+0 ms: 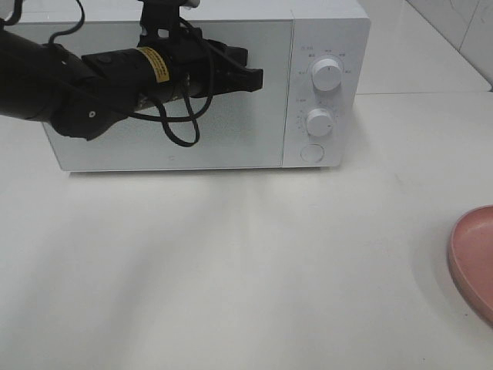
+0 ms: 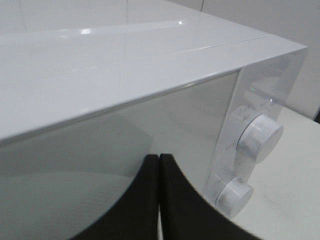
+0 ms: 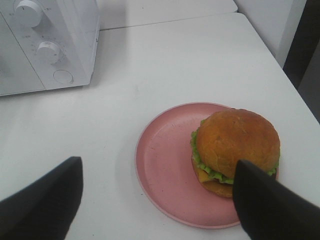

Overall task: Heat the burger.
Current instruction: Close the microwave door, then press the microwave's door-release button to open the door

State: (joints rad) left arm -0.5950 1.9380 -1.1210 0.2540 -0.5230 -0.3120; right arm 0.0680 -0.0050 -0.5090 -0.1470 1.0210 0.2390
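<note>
Jaws apart on my right gripper (image 3: 157, 200), hovering over the burger (image 3: 235, 150) on its pink plate (image 3: 160, 165), burger toward one fingertip. Left gripper (image 2: 158, 200), jaws together, sits at the shut microwave (image 1: 323, 46) door; right arm is nearer.

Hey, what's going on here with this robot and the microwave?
The left tool is shut and held up in front of the closed microwave door. The right tool is open above the burger, which sits on a pink plate on the table. Nothing is being held, and the burger is not yet in the microwave.
</note>
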